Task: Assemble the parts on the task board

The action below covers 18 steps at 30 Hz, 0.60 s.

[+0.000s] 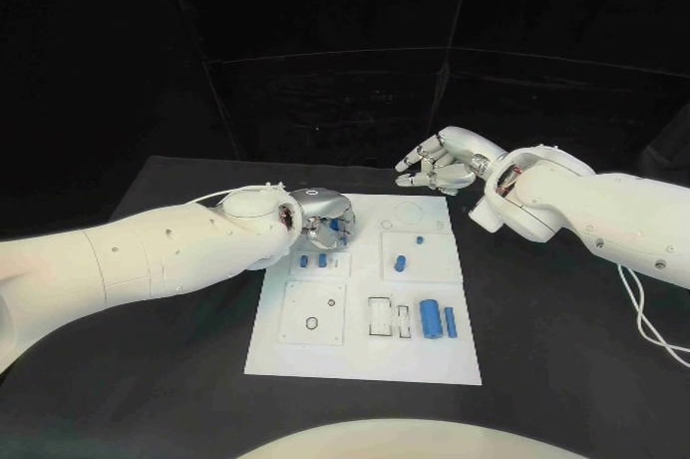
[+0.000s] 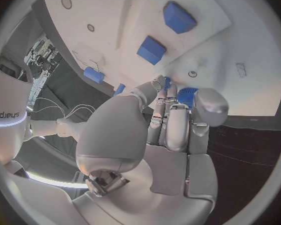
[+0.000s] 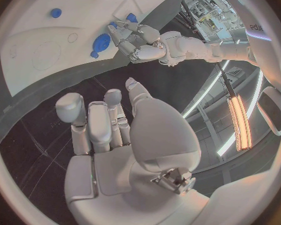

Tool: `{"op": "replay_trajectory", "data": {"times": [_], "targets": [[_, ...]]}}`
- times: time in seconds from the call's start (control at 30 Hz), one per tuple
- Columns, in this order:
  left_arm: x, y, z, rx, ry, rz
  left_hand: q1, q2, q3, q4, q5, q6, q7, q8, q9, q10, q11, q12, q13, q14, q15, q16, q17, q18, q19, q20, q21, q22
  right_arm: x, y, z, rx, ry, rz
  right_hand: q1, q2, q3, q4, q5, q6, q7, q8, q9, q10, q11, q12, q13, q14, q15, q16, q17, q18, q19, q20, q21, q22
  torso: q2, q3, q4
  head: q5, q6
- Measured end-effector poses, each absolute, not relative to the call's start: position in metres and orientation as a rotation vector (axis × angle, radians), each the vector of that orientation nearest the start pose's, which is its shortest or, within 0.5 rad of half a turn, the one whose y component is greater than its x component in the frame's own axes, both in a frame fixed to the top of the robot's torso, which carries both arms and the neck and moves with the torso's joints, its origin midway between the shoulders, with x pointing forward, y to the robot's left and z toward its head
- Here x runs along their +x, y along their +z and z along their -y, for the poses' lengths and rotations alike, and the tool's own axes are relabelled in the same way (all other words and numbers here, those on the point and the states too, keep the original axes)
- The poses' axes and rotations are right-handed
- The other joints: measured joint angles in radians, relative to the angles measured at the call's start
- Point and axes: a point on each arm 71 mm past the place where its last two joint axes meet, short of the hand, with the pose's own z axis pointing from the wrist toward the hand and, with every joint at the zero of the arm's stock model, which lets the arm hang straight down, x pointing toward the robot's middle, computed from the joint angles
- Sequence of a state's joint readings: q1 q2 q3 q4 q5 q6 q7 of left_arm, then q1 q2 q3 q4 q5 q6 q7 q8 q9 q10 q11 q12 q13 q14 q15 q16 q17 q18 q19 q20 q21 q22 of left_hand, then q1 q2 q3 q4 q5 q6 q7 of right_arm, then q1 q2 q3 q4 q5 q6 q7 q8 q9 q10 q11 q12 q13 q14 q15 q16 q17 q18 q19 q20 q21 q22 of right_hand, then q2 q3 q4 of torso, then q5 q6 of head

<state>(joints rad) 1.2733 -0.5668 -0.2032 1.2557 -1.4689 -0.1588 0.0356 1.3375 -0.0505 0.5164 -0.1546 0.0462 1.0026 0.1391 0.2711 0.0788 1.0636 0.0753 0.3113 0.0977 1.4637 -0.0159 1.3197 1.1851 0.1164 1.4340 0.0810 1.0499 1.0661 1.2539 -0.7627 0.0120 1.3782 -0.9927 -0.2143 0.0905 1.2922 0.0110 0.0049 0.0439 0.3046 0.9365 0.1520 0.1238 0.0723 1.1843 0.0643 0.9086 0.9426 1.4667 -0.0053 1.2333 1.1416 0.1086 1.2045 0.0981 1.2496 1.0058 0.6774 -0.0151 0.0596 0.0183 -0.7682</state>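
Observation:
The white task board lies in the middle of the black table. My left hand hovers low over its far left corner, fingers curled around a blue round part that also appears beside those fingers as a blue round part. My right hand hangs beyond the board's far edge, fingers loosely apart and holding nothing; the right hand is bare in its own view. A blue cylinder and a blue bar lie near the board's front right.
Two small blue pieces sit just in front of my left hand. A blue piece and a smaller one lie mid-board. A rectangular slot and a black ring mark the front panels. Black table surrounds the board.

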Motion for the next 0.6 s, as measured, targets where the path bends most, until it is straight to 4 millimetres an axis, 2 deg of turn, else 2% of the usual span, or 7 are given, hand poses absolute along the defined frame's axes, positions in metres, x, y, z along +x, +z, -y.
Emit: {"op": "replay_trajectory", "data": {"times": [0.3,0.6], "targets": [[0.509,-0.207,-0.135,0.437,-0.718,-1.770,-0.007,-0.007,0.000,0.000,0.000,0.003,0.003,-0.004,-0.001,0.007,0.000,-0.006,-0.004,0.000,0.000,0.000,-0.001,0.000,0.000,0.000,0.006,0.006,0.524,-0.150,0.197,0.161,0.998,-1.684,0.000,0.000,0.000,0.000,0.000,0.000,0.000,0.000,0.000,0.000,0.000,0.000,0.000,0.000,0.000,0.000,0.000,0.000,0.000,0.000,0.000,0.000,0.000,0.0006,0.0010,0.005,0.004],[0.506,-0.201,-0.161,0.403,-0.696,-1.767,-0.011,-0.011,0.003,0.003,0.000,0.007,0.000,-0.011,-0.002,0.013,0.001,-0.011,-0.008,0.000,0.000,0.000,-0.003,0.000,0.000,0.000,0.011,0.012,0.524,-0.150,0.199,0.163,0.994,-1.683,0.000,0.000,0.000,0.000,0.000,0.000,0.000,0.000,0.000,0.000,0.000,0.000,0.000,0.000,0.000,0.000,0.000,0.000,0.000,0.000,0.000,0.000,0.000,0.0008,0.0014,0.009,0.006]]}}
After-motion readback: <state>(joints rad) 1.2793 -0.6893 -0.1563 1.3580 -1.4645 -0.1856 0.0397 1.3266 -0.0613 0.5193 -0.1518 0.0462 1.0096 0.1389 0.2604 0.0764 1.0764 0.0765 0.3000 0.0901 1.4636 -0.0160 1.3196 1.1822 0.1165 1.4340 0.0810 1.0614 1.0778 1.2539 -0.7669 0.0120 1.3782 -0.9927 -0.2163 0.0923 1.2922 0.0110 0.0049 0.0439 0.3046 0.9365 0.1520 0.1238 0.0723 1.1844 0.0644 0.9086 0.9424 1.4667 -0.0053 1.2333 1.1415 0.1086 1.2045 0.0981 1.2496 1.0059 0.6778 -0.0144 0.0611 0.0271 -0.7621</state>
